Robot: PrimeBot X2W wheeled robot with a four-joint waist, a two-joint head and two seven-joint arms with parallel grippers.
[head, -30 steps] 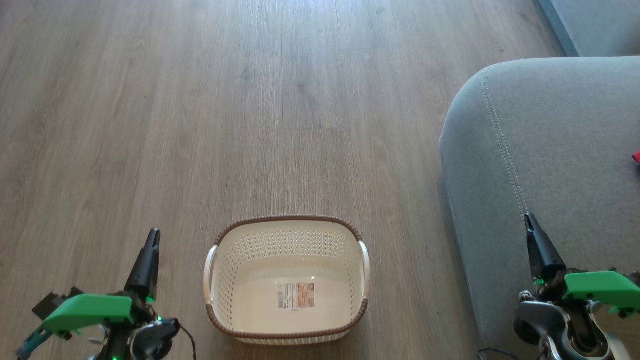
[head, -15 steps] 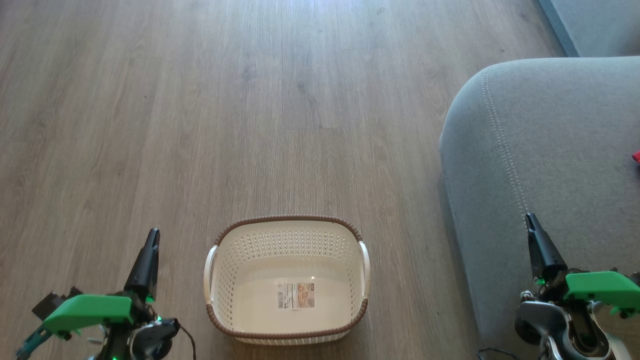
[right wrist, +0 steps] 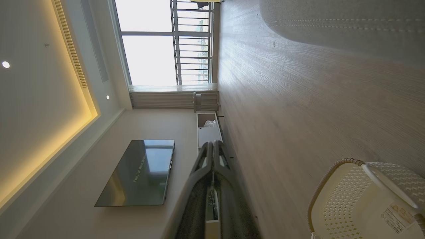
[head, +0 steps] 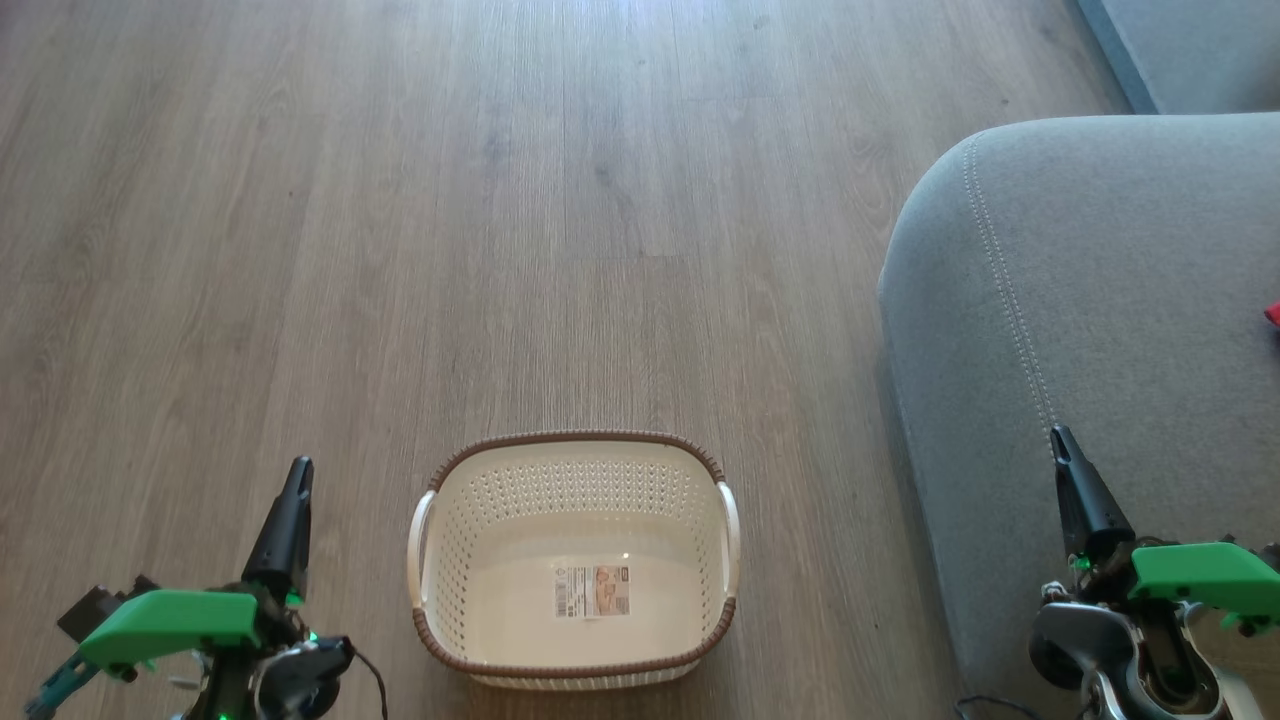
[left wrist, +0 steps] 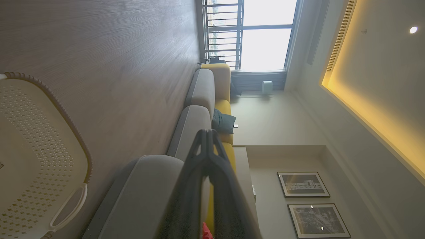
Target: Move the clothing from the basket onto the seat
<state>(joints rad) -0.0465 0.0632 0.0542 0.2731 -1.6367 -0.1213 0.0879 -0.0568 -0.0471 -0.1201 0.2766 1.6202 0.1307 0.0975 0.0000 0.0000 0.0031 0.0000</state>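
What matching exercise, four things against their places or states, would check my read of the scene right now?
Things:
1. basket
2. clothing
3. left gripper
4. right gripper

Places or states:
A. shut, seen against the grey seat
B. on the wooden floor, with just a sticker inside
C. red scrap lying on the seat, at the head view's right edge
D. shut, left of the basket

Pairs: 1-B; 2-C; 3-D; 4-A.

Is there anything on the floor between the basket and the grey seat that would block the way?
Nothing visible does: bare wooden floor lies between the basket and the seat. A red scrap of clothing lies on the seat.
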